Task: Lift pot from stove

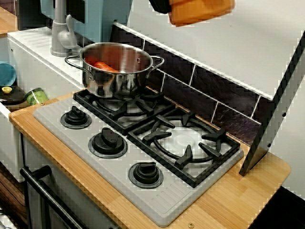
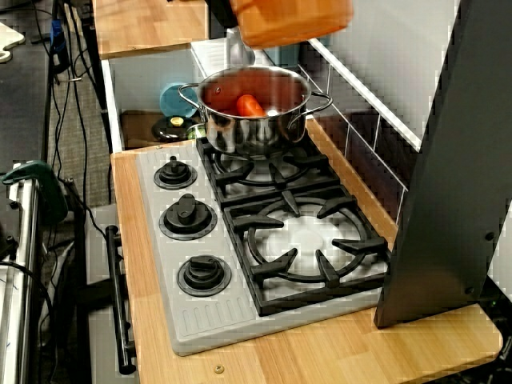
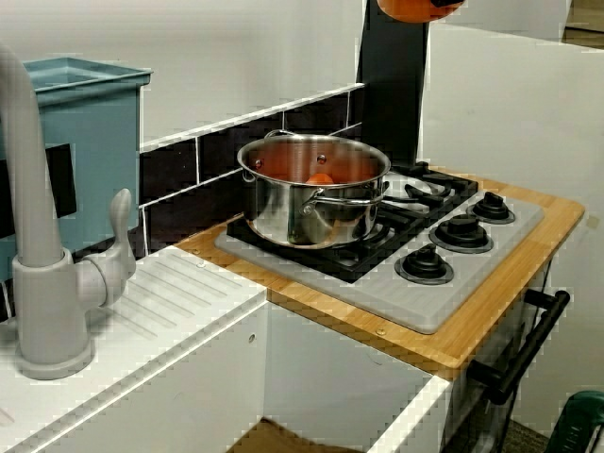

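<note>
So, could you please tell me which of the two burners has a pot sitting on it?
The back burner, nearest the sink, carries the steel pot; the front burner is bare.

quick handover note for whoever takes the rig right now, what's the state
End effector: almost wholly out of frame; open or shut cannot be told.
Orange pot: up at the top edge of all views, well clear of the stove, only its lower part showing.
Steel pot: on the back burner, something orange inside.
Front burner: nothing on it.
Done: the orange pot appears lifted off the stove.
Left: likely nothing but confirming the hold, which these views do not show.
</note>
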Robot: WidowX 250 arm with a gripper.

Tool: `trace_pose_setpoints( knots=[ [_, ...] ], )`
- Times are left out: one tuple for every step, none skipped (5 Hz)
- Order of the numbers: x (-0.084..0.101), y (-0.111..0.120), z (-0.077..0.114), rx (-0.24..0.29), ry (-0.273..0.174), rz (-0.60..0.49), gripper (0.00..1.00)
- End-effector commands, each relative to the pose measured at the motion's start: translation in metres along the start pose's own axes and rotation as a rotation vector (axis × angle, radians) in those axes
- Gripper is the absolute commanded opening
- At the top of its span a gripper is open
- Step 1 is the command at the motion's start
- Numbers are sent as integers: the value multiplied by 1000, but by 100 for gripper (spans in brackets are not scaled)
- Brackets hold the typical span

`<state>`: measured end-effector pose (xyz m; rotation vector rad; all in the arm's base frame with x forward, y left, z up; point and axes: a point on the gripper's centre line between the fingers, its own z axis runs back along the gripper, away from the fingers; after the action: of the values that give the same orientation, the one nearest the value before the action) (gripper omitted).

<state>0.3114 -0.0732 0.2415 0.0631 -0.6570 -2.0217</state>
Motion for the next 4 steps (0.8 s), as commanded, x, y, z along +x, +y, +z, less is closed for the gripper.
trace_pose_setpoints(
  knots=[
    [8,10,27,58,3,-62,0],
    [7,11,30,57,-1,-68,0],
    [5,12,32,57,-3,-71,0],
    [3,12,32,57,-4,-72,0]
  ],
)
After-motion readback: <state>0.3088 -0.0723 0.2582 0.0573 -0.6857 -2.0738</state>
